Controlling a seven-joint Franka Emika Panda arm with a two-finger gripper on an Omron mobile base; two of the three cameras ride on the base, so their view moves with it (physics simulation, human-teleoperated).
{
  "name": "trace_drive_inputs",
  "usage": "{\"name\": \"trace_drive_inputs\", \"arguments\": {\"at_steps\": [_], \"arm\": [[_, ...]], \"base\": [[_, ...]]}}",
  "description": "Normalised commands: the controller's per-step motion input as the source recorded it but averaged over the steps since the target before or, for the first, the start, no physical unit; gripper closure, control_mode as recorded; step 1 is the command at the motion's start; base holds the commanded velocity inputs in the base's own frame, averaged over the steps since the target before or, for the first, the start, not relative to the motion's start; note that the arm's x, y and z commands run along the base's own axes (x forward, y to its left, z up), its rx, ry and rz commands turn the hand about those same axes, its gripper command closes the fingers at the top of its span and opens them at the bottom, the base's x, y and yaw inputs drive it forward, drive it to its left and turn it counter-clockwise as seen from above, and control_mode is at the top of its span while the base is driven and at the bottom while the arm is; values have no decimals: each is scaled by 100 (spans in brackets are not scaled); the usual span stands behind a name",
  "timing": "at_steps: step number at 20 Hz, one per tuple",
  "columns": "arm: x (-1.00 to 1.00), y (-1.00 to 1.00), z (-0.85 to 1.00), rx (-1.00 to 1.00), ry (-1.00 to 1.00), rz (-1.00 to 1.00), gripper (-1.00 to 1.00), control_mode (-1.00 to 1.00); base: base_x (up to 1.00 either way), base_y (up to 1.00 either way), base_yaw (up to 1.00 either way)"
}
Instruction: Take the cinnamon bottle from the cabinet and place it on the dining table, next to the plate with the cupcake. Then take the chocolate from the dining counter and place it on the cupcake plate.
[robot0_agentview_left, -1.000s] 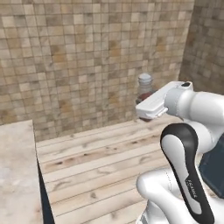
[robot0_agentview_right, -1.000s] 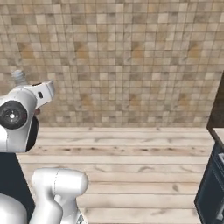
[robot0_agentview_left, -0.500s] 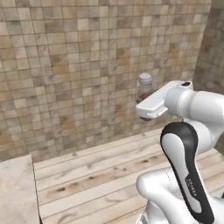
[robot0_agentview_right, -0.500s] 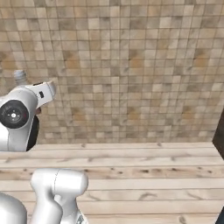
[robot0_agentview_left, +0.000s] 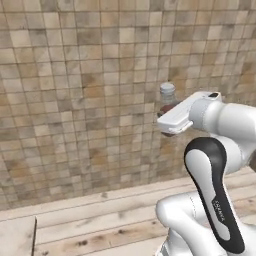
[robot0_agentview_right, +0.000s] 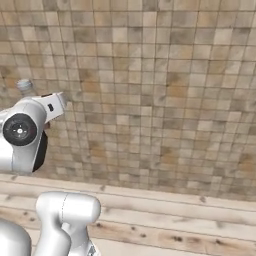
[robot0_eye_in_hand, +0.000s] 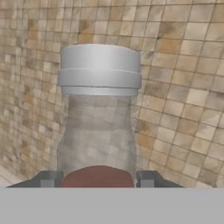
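Claw (robot0_eye_in_hand: 98, 179) clenched on the cinnamon bottle (robot0_eye_in_hand: 98, 127), one dark finger tip (robot0_eye_in_hand: 49, 179) on each side of the reddish-brown contents, pale grey cap uppermost. Bottle held upright and aloft, well above the wooden floor (robot0_agentview_left: 115, 220), in front of the tiled wall (robot0_agentview_left: 75, 100); from the left base view, cap and neck poking up just behind the white hand (robot0_agentview_left: 180, 116); from the right base view, cap peeking over the arm's joint.

Judged stage: pickup from the cabinet done, bottle in carry. A sliver of pale marbled counter (robot0_agentview_left: 15, 240) at the lower left corner of the left base view, well apart from the bottle.

Left to do, by this reckoning: reach the counter, set the bottle down beside the cupcake plate, release, then fetch the chocolate and lay it on that plate.
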Motion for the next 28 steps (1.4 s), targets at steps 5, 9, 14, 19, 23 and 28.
{"name": "trace_drive_inputs", "arguments": {"at_steps": [5, 9, 14, 19, 23, 28], "arm": [[0, 0, 0, 0, 0, 0, 100, 100], [0, 0, 0, 0, 0, 0, 100, 100], [0, 0, 0, 0, 0, 0, 100, 100], [0, 0, 0, 0, 0, 0, 100, 100], [0, 0, 0, 0, 0, 0, 100, 100], [0, 0, 0, 0, 0, 0, 100, 100]], "base": [[99, -39, 47], [92, -29, 55], [85, -11, 60], [58, 0, 71], [41, 0, 65], [56, 3, 58]]}}
